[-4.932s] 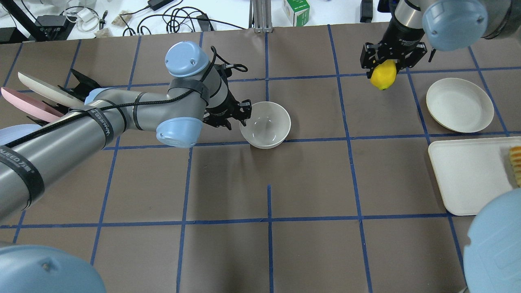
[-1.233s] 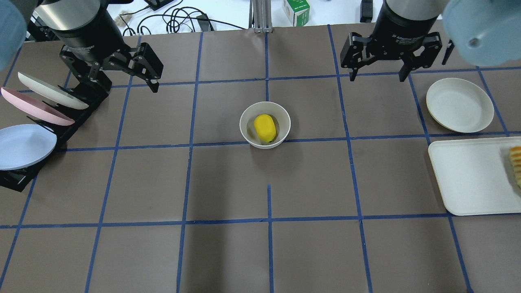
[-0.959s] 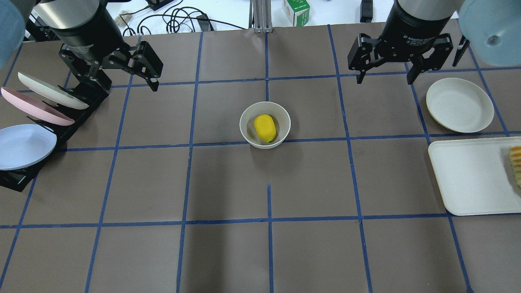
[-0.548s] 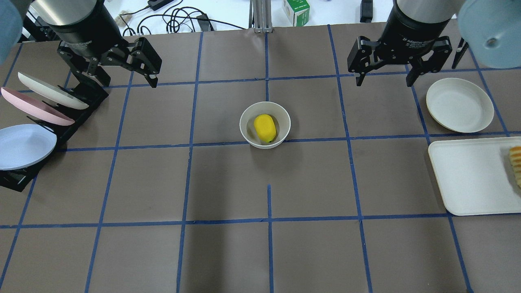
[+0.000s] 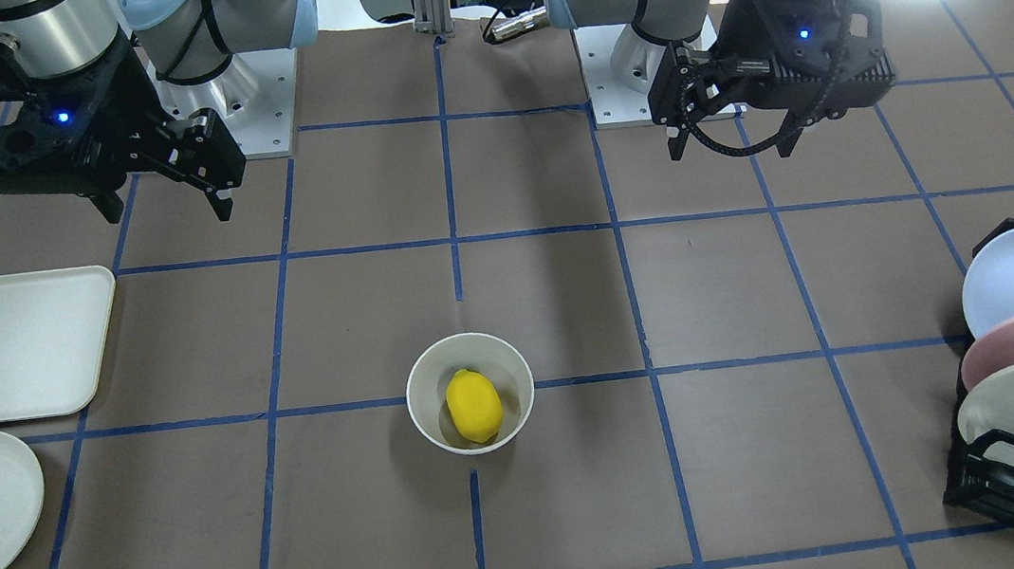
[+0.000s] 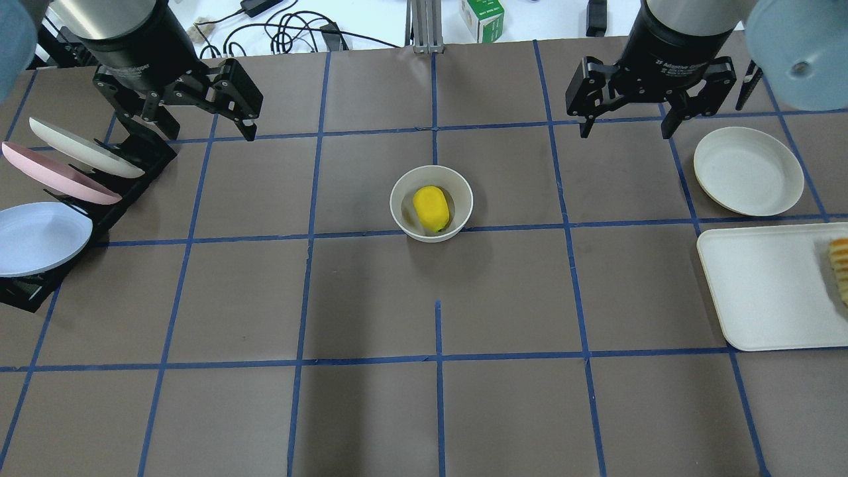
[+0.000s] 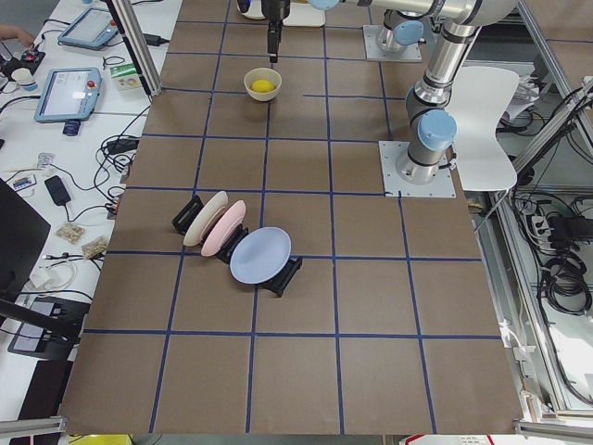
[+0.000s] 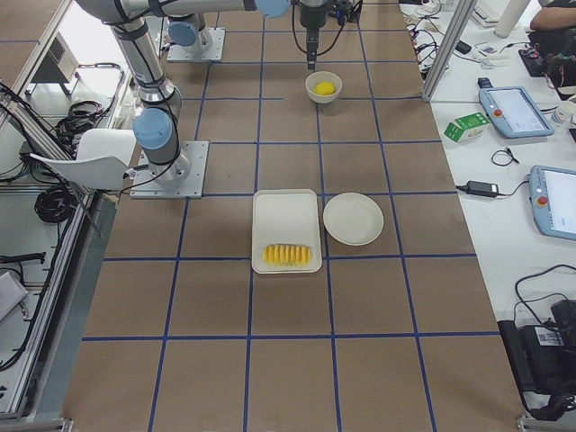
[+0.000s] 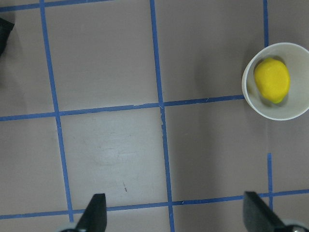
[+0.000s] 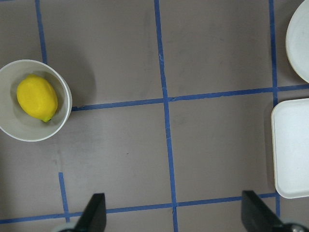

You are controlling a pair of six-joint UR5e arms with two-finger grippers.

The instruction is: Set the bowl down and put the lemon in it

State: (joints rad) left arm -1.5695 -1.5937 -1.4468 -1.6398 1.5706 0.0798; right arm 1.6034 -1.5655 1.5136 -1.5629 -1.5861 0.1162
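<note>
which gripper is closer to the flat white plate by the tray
Right. The right gripper hangs high above the plate's side of the table; the left gripper is across the table, by the plate rack.

A white rectangular tray [image 6: 762, 285] lies on the brown blue-taped table [image 6: 371, 411], a ridged golden bread-like piece at one end. Just beside the tray sits a flat off-white round plate [image 6: 748, 171]; well apart from it, a black rack [image 6: 136, 160] holds tilted blue, pink and white plates [image 6: 56, 173].
</note>
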